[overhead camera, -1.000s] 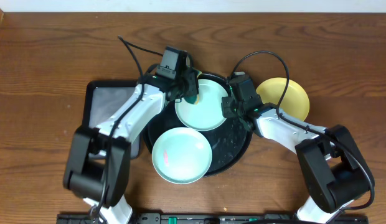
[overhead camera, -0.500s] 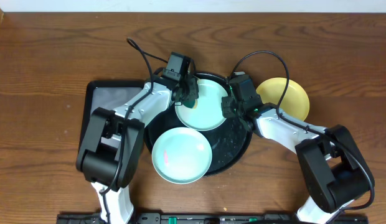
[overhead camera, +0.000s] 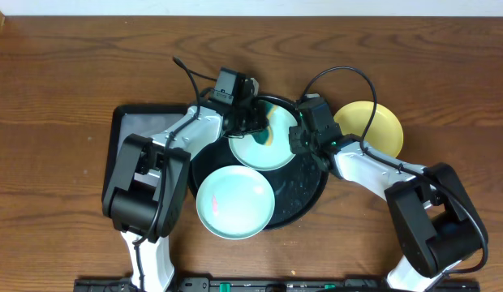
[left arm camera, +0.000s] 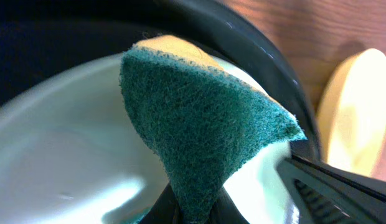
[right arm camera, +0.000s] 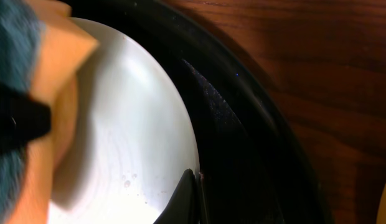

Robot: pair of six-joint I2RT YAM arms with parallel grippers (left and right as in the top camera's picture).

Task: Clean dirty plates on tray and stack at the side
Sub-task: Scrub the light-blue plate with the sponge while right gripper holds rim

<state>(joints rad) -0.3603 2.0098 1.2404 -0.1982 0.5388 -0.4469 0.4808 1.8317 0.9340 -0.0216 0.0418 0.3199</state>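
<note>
Two mint-aqua plates lie on the round black tray (overhead camera: 308, 195): a rear one (overhead camera: 276, 154) and a front one (overhead camera: 235, 203) with a faint pink smear. The pale yellow plate (overhead camera: 373, 126) lies on the table to the right of the tray. My left gripper (overhead camera: 253, 122) is shut on a green-and-yellow sponge (left arm camera: 205, 118) pressed on the rear plate (left arm camera: 62, 143). My right gripper (overhead camera: 298, 139) is shut on that plate's right rim (right arm camera: 187, 143); its fingers (right arm camera: 190, 196) pinch the edge. The sponge also shows in the right wrist view (right arm camera: 50, 74).
A rectangular black tray with grey inside (overhead camera: 142, 130) lies left of the round tray. Black cables loop above both wrists. The round tray's raised rim (right arm camera: 261, 118) runs just right of the held plate. Brown wooden table (overhead camera: 65, 73) all around.
My left gripper has slid the sponge to the right across the rear plate, toward its middle. The right gripper and the plates have stayed put.
</note>
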